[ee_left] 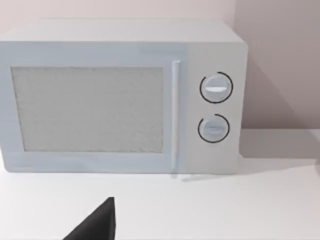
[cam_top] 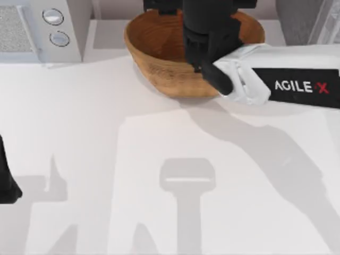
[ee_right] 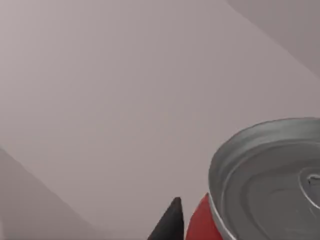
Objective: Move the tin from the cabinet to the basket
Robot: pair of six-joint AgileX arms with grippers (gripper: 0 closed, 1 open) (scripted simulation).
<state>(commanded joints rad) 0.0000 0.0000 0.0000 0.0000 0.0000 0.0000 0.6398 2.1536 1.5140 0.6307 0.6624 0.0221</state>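
— Right gripper (cam_top: 204,58) first: where is it from above?
— At the upper middle of the top view, over the basket (cam_top: 159,64), at the end of the white arm reaching in from the right edge. Its black body hides the fingertips there.
— And the left one?
— Parked at the lower left edge (cam_top: 6,183); I cannot tell how its fingers stand.
— What does the left wrist view give?
— A white microwave (ee_left: 120,95) with two round knobs on the white table (ee_left: 210,210), a dark finger (ee_left: 97,225) at the bottom edge.
— And the right wrist view?
— The tin (ee_right: 270,185) sits at the lower right of the frame, silver lid and red side, with one dark fingertip (ee_right: 170,222) against its side, so the claw looks clamped on it. Behind is plain wall.
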